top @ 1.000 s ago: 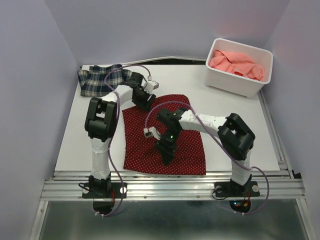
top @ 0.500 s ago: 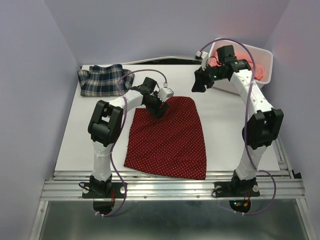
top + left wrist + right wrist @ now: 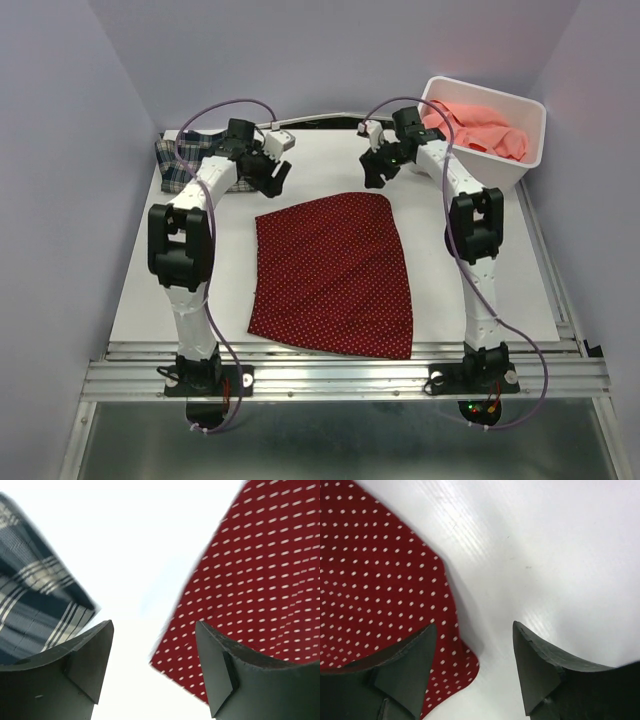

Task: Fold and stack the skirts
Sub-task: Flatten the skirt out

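Observation:
The dark red dotted skirt (image 3: 335, 270) lies spread flat in the middle of the table. The plaid skirt (image 3: 190, 160) lies at the far left corner. The salmon-pink skirt (image 3: 475, 125) is bunched inside the white bin. My left gripper (image 3: 278, 172) hovers open and empty just beyond the red skirt's far left corner; its wrist view shows the plaid skirt (image 3: 35, 615) at left and the red skirt (image 3: 260, 580) at right. My right gripper (image 3: 374, 172) hovers open and empty above the red skirt's far right corner (image 3: 385, 605).
The white plastic bin (image 3: 478, 168) stands at the far right corner of the white table (image 3: 480, 260). Purple-grey walls close in the left, back and right. A metal rail runs along the near edge.
Both arms have left the red skirt and moved to its far corners. The right arm swung from the skirt's middle out to the bin and then back. The skirt now lies flatter and wider.

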Action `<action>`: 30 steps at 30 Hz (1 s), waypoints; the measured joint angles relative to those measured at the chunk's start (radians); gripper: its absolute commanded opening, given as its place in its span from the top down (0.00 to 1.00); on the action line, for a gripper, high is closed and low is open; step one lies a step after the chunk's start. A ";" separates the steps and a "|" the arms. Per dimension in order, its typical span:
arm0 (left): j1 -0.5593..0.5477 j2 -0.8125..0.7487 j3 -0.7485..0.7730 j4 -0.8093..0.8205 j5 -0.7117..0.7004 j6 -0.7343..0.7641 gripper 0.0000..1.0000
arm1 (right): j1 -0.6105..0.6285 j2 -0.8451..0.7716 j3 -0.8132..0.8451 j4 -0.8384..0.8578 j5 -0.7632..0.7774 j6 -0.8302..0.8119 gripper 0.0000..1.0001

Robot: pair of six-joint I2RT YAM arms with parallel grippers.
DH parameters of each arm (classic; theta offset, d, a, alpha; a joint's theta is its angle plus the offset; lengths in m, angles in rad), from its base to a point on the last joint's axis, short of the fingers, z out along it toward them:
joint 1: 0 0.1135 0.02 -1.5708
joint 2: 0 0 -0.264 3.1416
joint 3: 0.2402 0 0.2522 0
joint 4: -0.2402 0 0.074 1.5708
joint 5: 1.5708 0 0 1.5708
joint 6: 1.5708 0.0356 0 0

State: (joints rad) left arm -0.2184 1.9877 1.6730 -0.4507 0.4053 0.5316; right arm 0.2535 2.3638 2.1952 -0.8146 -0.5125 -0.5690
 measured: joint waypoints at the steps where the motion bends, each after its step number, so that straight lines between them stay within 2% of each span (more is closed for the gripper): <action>1: 0.019 0.007 0.000 -0.003 -0.011 0.003 0.23 | -0.002 0.017 0.013 0.012 0.000 -0.006 0.30; 6: 0.014 0.058 0.000 -0.003 -0.047 0.011 0.25 | -0.004 0.059 0.019 0.038 0.000 -0.053 0.33; 13: 0.005 0.149 0.000 -0.030 -0.090 0.027 0.39 | 0.003 0.066 -0.037 0.035 0.000 -0.129 0.47; 16: 0.011 0.186 0.001 -0.049 -0.095 0.040 0.48 | 0.010 0.077 -0.045 0.020 0.000 -0.147 0.55; 18: 0.011 0.186 0.011 -0.060 -0.089 0.045 0.54 | 0.017 0.082 -0.045 0.010 0.002 -0.156 0.64; 19: 0.011 0.187 0.011 -0.064 -0.087 0.047 0.64 | 0.021 0.083 -0.045 0.000 0.002 -0.162 0.69; 20: 0.011 0.188 0.011 -0.071 -0.082 0.049 0.69 | 0.023 0.083 -0.045 -0.003 0.003 -0.169 0.76; 21: 0.011 0.188 0.011 -0.073 -0.079 0.048 0.74 | 0.027 0.083 -0.045 -0.013 0.003 -0.169 0.91; 22: 0.012 0.188 0.011 -0.079 -0.071 0.053 0.79 | 0.030 0.083 -0.045 -0.017 0.002 -0.175 0.97; 23: 0.012 0.188 0.011 -0.082 -0.066 0.054 0.92 | 0.031 0.083 -0.045 -0.022 0.001 -0.172 0.99; 25: 0.012 0.188 0.011 -0.089 -0.050 0.060 1.00 | 0.036 0.080 -0.045 -0.040 0.000 -0.172 0.99; 30: 0.012 0.148 -0.021 -0.092 -0.020 0.064 1.00 | 0.037 -0.026 -0.132 -0.058 -0.008 -0.171 0.99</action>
State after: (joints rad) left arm -0.2066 2.1361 1.6524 -0.5423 0.3851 0.5957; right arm 0.2901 2.3383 2.0636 -0.8722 -0.5205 -0.7403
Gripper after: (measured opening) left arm 0.026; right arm 0.016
